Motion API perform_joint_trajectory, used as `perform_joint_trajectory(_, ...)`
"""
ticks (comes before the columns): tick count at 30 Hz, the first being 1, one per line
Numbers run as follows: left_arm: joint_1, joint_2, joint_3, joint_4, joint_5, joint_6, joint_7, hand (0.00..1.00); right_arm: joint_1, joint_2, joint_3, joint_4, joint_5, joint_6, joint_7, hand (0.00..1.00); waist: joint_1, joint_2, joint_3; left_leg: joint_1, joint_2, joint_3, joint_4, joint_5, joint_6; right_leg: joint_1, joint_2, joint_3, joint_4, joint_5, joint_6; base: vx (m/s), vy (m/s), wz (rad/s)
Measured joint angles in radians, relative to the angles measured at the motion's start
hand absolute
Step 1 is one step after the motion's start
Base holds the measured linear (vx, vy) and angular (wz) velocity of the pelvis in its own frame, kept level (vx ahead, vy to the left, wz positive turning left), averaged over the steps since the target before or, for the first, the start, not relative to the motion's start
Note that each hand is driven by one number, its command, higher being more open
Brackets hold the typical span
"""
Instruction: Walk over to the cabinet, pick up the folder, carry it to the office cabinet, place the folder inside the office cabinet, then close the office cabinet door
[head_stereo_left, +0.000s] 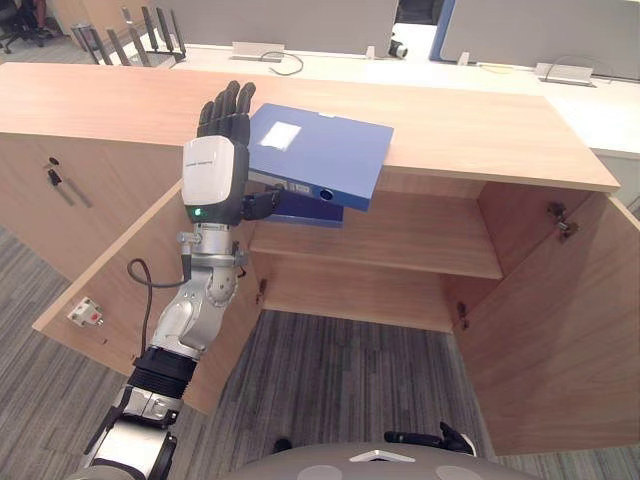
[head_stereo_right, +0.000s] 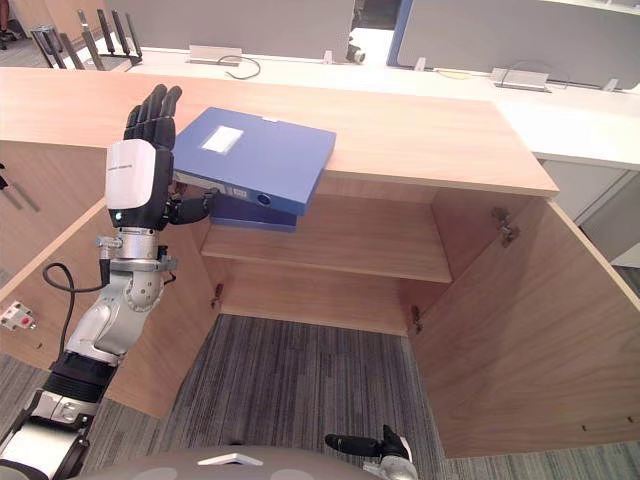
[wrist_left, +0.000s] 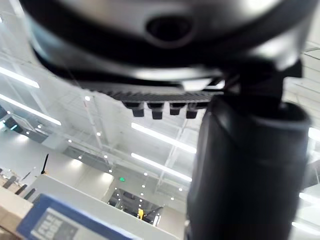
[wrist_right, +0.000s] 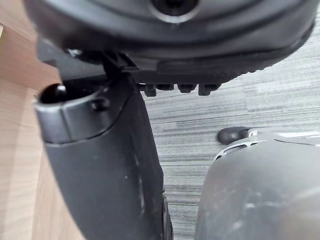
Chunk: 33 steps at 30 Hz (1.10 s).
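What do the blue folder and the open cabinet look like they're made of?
Folder: probably plastic-covered board; smooth blue faces with a slight sheen, and the cover stays stiff and flat. Cabinet: likely wood-look laminate board; matt, uniform light grain, thin square-edged panels.

The folder (head_stereo_left: 320, 150) is blue with a white label (head_stereo_left: 281, 135). The office cabinet (head_stereo_left: 480, 130) is pale wood with a fine grain — doors, shelf and top alike. The left hand (head_stereo_left: 215, 170) has black fingers and a white back. The near carpet (head_stereo_left: 330, 380) is grey, streaked darker; the far desk (head_stereo_left: 450, 75) is white.
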Motion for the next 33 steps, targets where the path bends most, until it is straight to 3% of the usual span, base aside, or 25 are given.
perform_joint_trajectory(17, -0.088, 0.081, -0.183, 0.009, -0.003, -0.108, -0.071, 1.00, -0.002, 0.001, -0.021, 0.005, 0.000, 0.004, 0.001, 1.00, -0.027, 0.002, 0.010, 0.025, -0.001, 0.013, -0.001, -0.021, -0.005, 0.022, -0.001, 0.003, -0.010, -0.010, -0.039, 0.00, -0.006, -0.02)
perform_joint_trajectory(27, -0.088, 0.103, -0.193, 0.009, -0.009, -0.114, -0.090, 1.00, -0.021, 0.001, -0.028, 0.005, -0.001, 0.004, 0.000, 1.00, -0.050, 0.006, 0.028, 0.026, -0.001, 0.014, 0.000, -0.027, -0.005, 0.025, 0.000, 0.001, -0.013, -0.011, -0.042, 0.00, -0.026, 0.00)
perform_joint_trajectory(29, -0.088, 0.106, -0.212, 0.009, -0.009, -0.113, -0.091, 1.00, -0.020, 0.001, -0.027, 0.005, 0.000, 0.004, 0.000, 1.00, -0.051, 0.007, 0.030, 0.031, 0.000, 0.017, -0.001, -0.030, -0.002, 0.031, 0.002, 0.001, -0.017, -0.010, -0.067, -0.05, -0.060, -0.03)
perform_joint_trajectory(33, -0.088, 0.106, -0.221, 0.009, -0.009, -0.114, -0.091, 1.00, -0.021, 0.001, -0.027, 0.006, 0.000, 0.004, 0.000, 1.00, -0.054, 0.007, 0.034, 0.032, 0.000, 0.021, -0.003, -0.032, -0.002, 0.032, 0.002, 0.001, -0.019, -0.007, -0.069, -0.04, -0.024, -0.03)
